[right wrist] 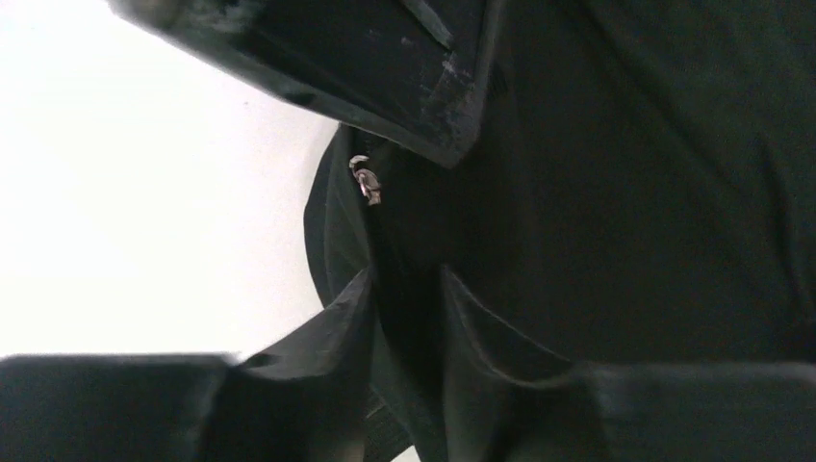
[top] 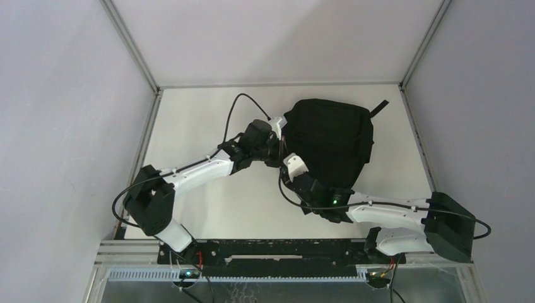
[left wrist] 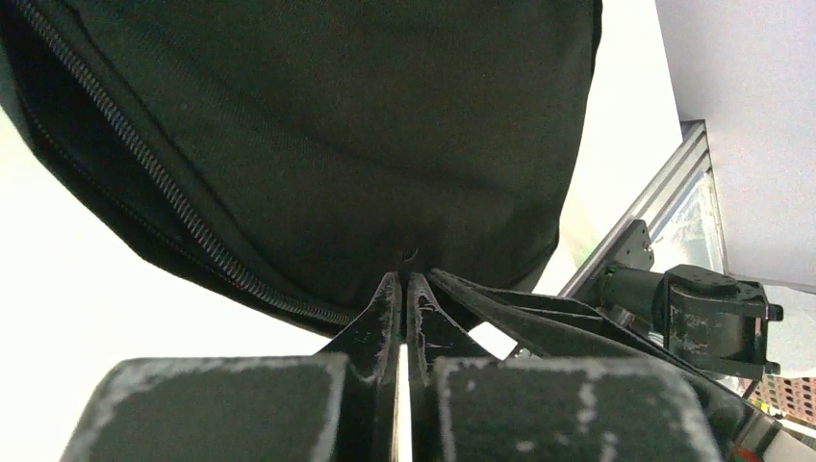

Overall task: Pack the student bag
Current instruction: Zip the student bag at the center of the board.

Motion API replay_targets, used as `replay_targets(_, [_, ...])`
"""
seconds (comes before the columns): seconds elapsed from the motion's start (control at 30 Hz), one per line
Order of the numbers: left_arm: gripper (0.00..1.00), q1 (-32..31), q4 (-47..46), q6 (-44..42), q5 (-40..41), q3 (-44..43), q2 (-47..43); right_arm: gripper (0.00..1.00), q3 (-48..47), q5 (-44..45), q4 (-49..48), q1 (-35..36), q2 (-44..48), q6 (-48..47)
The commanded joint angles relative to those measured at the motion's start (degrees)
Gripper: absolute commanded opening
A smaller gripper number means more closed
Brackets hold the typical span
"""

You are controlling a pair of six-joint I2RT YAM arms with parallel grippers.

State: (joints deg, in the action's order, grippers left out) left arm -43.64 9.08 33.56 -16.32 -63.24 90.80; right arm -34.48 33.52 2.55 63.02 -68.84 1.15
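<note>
Left end effector (left wrist: 404,278), nearly closed, pinches the student bag (top: 331,139) at its left edge; right end effector (right wrist: 406,281) narrow, grip unclear.

The table (top: 189,120) has a flat, plain white top. A grey left wall (top: 63,126), a grey right wall (top: 486,95) and a lighter back wall (top: 277,38) enclose it on three sides. A left frame post (top: 129,44) and a right frame post (top: 426,44), both metal, run along the rear corners. A black mounting rail (top: 271,249) spans the near edge. A white slotted strip (top: 271,276) lies just in front of it, parallel.
</note>
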Motion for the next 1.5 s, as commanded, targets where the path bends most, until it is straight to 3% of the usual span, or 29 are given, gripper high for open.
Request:
replay_targets(0.0, [0.0,1.3,-3.2,0.5,-0.2,1.6,-4.7,0.1,0.0,2.8,-5.7,-0.2,-0.5,-2.8])
replay_targets(0.03, [0.0,1.9,-3.0,0.4,-0.2,1.7,-4.9,0.0,0.0,2.8,-4.6,-0.1,0.4,-2.4])
replay_targets(0.23, [0.0,6.3,-6.5,0.3,2.6,4.3,-8.3,0.0,0.0,0.1,6.3,3.6,8.6,1.7])
replay_targets(0.53, [0.0,11.3,-6.6,-0.4,3.1,0.1,-4.5,0.0,-0.1,1.7,18.5,9.1,15.1,9.3])
replay_targets(0.87, [0.0,15.4,-4.1,-2.9,4.9,-7.6,4.8,0.0,-0.1,1.8,18.8,14.1,19.1,9.2])
replay_targets(1.23, [0.0,16.4,-3.1,-2.6,2.7,-17.4,16.0,0.0,-4.2,6.3,22.9,25.8,17.3,10.9])
replay_targets(1.47, [0.0,18.1,-0.1,-3.3,1.4,-20.3,17.8,0.0,-4.1,7.2,20.5,26.2,17.3,13.7])
